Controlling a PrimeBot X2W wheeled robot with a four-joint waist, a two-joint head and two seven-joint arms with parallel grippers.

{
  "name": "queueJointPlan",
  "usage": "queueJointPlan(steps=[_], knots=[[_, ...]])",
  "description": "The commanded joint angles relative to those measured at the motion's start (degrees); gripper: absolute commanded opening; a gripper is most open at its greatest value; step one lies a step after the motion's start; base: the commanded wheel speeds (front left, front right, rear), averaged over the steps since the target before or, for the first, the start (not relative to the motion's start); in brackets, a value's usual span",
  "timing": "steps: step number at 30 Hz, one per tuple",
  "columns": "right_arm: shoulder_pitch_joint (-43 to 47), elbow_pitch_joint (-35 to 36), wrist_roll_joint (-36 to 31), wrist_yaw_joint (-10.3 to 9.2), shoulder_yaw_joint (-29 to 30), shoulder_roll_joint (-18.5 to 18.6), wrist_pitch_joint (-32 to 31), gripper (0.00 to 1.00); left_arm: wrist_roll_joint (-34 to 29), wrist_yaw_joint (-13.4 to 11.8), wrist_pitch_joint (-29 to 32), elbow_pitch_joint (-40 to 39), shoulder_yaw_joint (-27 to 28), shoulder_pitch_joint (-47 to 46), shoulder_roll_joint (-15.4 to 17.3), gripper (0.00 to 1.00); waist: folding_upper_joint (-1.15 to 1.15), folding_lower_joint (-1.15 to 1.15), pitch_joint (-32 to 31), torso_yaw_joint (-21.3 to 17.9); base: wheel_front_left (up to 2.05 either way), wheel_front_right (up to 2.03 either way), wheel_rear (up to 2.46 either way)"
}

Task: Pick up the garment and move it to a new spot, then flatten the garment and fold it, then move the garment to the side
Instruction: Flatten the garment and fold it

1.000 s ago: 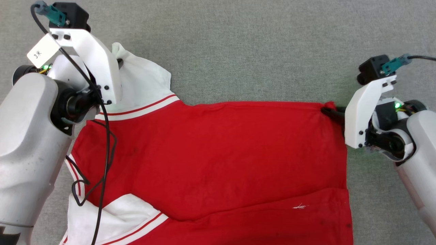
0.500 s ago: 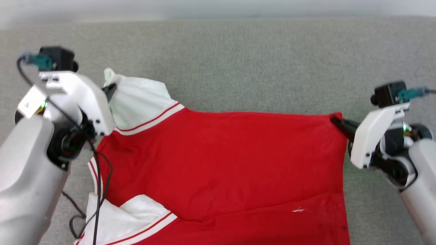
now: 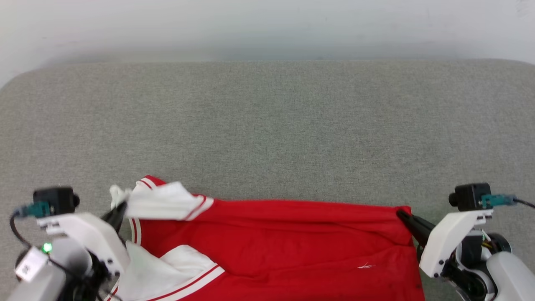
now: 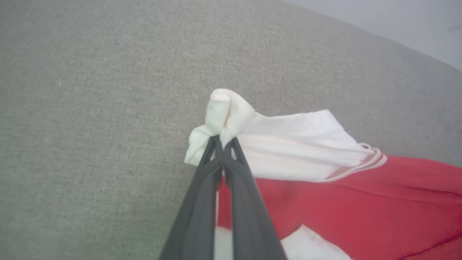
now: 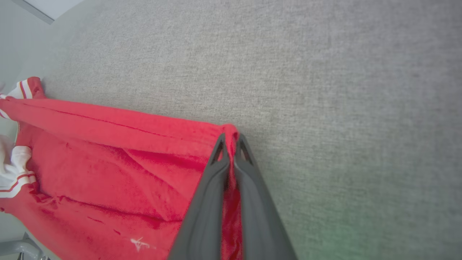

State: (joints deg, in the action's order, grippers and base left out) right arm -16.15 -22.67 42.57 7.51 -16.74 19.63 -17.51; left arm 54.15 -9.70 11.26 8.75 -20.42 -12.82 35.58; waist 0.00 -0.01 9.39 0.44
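The garment (image 3: 292, 238), a red jersey-style shirt with white short sleeves and red-and-white striped trim, now sits in the lower part of the head view. A second ago it filled the middle of that view. Much of that shift is the camera's own, since the pale wall (image 3: 267, 25) has come into the top of the frame.

The real change is at the lower right. The right gripper (image 3: 402, 215), whose dark fingers stood a little apart at the red hem corner a second ago, is now pressed together on that corner. In the right wrist view a pinch of red cloth sticks up between the tips. At the lower left, the left gripper (image 3: 118, 212) stays clamped on a bunched knot of the white sleeve (image 3: 163, 205).

The garment's upper edge now runs taut between the two grips. The cloth below it creases and sags instead of lying spread on the grey woven-fabric surface (image 3: 267, 125). My reading is that both holds are made and the pick-up is under way. Moving, flattening and folding are still to come.

No writing can be read. The side of the garment on show has only a small white fleck (image 3: 367, 265) at the lower right, too small to make out. The pale tag (image 3: 28, 267) on the left arm is turned so nothing on it is legible.
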Motion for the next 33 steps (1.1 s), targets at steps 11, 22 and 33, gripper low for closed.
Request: queueJointPlan(steps=[11, 22, 33], knots=[[11.18, 3.42, -2.77, -0.05, 7.96, -4.65, 1.04, 0.00, 3.73, -2.85, -3.67, -4.32, -0.11, 15.98, -3.35, 0.00, 0.00, 0.01, -2.39, 1.62, 0.00, 0.00, 0.00], [19.82, 6.32, -7.90, -0.07, 14.24, -10.38, -3.23, 0.00, 6.08, -1.22, -3.33, 1.93, -1.74, 18.21, -6.57, 0.00, 0.00, 0.01, -2.96, 1.43, 0.00, 0.00, 0.00], [20.21, 11.42, -11.95, -0.04, 15.22, -13.10, -2.05, 1.00, 5.34, 1.87, -6.17, 5.34, -1.92, 14.54, -7.85, 1.00, 0.00, 0.01, -5.94, 0.71, 0.00, 0.00, 0.00]])
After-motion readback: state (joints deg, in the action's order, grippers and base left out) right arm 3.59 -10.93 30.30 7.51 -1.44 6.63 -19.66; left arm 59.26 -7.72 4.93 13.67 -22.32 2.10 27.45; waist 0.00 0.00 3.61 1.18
